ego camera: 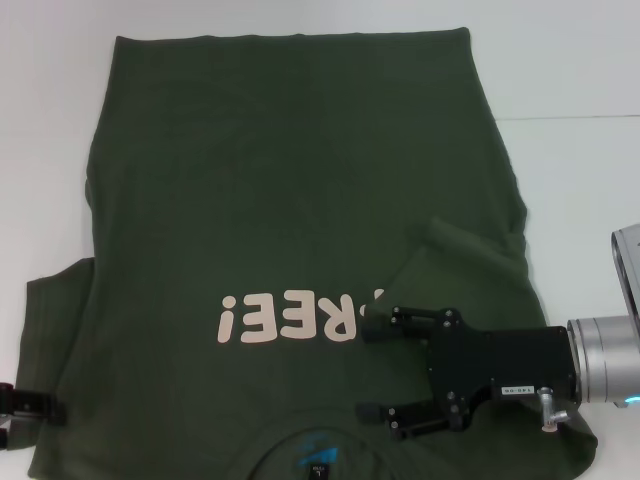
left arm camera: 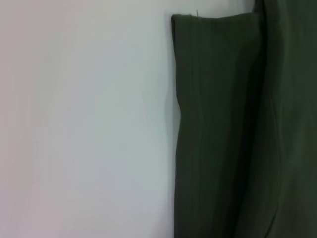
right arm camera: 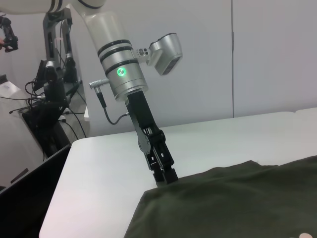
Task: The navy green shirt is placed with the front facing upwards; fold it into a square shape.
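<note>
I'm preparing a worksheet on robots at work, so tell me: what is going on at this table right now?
A two-armed robot is partway through folding a navy green shirt laid print-up on a white table. The right gripper hovers open above the chest, by the end of the "FREE!" print, and the right sleeve already lies folded inward over the body. The left gripper is down at the left sleeve's edge. The shirt is not yet a square.
</note>
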Robot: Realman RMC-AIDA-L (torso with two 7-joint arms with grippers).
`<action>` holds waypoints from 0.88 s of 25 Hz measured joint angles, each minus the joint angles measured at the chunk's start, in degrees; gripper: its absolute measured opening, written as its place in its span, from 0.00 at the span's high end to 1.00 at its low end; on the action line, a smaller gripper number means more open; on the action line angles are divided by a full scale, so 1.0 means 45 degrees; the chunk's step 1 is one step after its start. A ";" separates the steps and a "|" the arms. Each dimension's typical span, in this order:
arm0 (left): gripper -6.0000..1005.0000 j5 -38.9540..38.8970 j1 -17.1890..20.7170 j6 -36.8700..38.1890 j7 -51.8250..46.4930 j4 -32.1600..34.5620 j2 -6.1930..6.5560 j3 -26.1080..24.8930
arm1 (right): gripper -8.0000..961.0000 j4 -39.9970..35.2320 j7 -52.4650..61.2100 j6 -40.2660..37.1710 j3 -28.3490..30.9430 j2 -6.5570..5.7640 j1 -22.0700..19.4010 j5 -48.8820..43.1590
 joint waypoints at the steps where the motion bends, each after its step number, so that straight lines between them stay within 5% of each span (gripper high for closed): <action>1: 0.13 -0.0001 -0.0001 0.0000 -0.0003 -0.0004 0.0000 0.0000 | 0.04 0.0000 0.0000 0.0005 0.0000 0.0001 0.0000 0.0000; 22: 0.13 -0.0144 -0.0106 0.0003 0.0026 -0.0158 0.0010 0.0000 | 0.04 0.0000 0.0000 0.0035 0.0001 0.0000 0.0019 0.0000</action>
